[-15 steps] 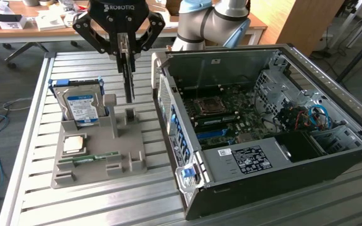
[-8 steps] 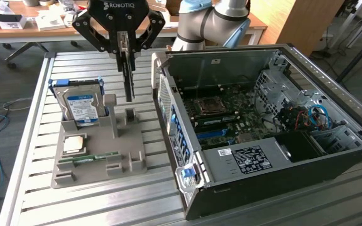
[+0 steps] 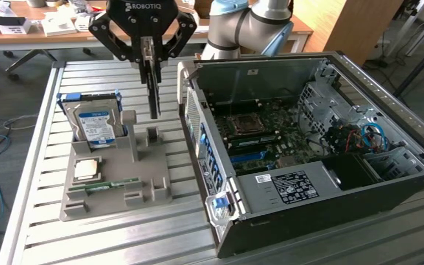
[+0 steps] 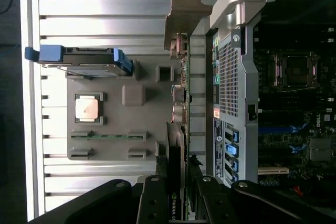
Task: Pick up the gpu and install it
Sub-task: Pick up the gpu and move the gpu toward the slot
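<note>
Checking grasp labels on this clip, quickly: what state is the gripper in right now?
Gripper: closed on the gpu, which hangs edge-down in the air.

ROBOTIQ in white on gripper (image 3: 150,55) housing, 12 o'clock in exterior view; NVIDIA on gpu (image 4: 174,203) edge; hard drive (image 3: 97,128) label and case sticker (image 3: 293,185) print illegible.

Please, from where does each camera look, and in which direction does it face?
Exterior view: off the arm, raised, looking down at a slant onto the table; it shows the arm and the gripper, jaws closed on the graphics card.
Wrist view: on the wrist, looking down along the hanging graphics card; the gripper shows.
Both share: the graphics card, gray holder, hard drive and open computer case.
</note>
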Available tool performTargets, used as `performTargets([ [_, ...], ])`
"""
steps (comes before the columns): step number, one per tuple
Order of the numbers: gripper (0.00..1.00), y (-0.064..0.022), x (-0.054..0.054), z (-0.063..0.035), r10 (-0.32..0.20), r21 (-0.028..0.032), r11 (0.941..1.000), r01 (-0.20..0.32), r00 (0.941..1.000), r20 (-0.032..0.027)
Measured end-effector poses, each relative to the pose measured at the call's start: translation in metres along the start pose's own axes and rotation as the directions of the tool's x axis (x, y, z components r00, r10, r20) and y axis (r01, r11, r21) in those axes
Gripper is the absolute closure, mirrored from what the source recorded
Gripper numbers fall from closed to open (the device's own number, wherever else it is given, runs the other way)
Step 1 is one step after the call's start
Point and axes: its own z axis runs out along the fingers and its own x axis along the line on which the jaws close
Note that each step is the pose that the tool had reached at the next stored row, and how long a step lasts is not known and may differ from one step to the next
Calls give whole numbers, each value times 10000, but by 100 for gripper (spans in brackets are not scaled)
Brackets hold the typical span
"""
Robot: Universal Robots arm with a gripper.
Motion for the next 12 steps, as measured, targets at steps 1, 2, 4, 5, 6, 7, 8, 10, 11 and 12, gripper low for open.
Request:
performTargets([
  [1, 74, 0, -12, 0, 0, 0, 10000, 0, 10000, -1],
  [2, 74, 1, -25, 0, 0, 1, 10000, 0, 10000, -1],
  [4, 74, 2, -53, 1, 0, 0, 10000, 0, 10000, 0],
  [5, 74, 2, -68, 1, 0, 0, 10000, 0, 10000, -1],
  [6, 74, 3, -83, 2, -1, 0, 10000, 1, 10000, 0],
  [7, 74, 3, -99, 2, 0, 0, 10000, 0, 10000, 0],
  [8, 74, 4, -116, 2, 0, 1, 10000, 0, 10000, -1],
  [10, 74, 5, -156, 4, -1, 0, 10000, 1, 10000, -1],
  [11, 74, 6, -177, 4, -1, 0, 10000, 1, 10000, 0],
  [12, 74, 7, -201, 5, -1, 0, 10000, 1, 10000, 0],
])
